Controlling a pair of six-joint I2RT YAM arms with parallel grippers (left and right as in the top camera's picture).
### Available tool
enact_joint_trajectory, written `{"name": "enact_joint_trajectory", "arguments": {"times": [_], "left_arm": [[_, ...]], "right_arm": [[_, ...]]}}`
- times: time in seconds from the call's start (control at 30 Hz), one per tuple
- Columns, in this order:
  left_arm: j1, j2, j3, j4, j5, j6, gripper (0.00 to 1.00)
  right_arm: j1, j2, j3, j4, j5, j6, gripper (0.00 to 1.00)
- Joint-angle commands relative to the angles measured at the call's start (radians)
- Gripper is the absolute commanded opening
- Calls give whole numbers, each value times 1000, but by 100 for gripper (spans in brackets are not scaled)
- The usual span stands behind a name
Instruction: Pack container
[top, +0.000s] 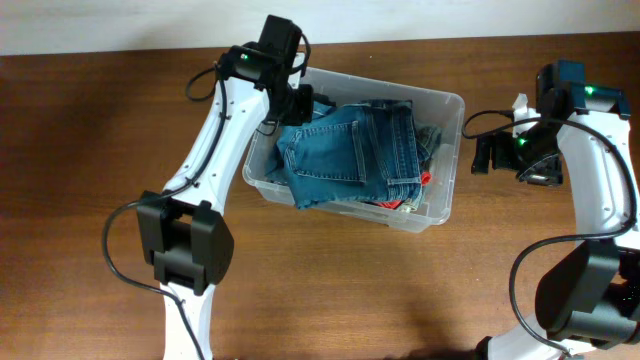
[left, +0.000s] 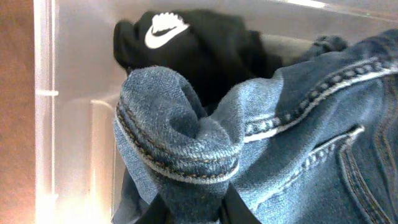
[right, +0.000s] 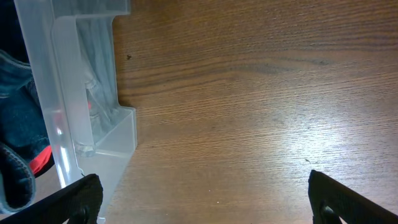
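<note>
container sat on the bench, judged stiff but light and slick, best gripped at its thick rim; left end effector pinched a soft jeans fold inside it, right end effector stood wide beside it.

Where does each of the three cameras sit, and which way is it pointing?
Overhead: above the table, looking down on container, jeans, both arms.
Left wrist: over the container, facing jeans pinched by the left tool.
Right wrist: beside the container, facing table between fingers of the open right tool.
Shared: all show the container.
</note>
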Motion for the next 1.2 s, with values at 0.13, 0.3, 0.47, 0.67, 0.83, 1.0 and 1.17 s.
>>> {"name": "enact_joint_trajectory", "arguments": {"times": [0.13,0.3,0.47,0.67,0.83,1.0,1.17], "left_arm": [[-85,-168,3,96,-11,224,0],[-104,-165,1,145,-17,446,0],[-104,-129,1,177,-90,451,0],[-104,-31,1,179,-90,451,43],[-102,-11,2,180,-377,377,76],[-105,-18,2,144,-421,348,82],[-105,-74,2,128,-569,193,83]], "right_arm": [[5,-19,16,0,8,1,98],[5,-19,16,0,8,1,98],[5,-19,16,0,8,1,98],[5,-19,16,0,8,1,98],[5,-19,16,0,8,1,98],[5,-19,16,0,8,1,98],[5,-19,16,0,8,1,98]]}}
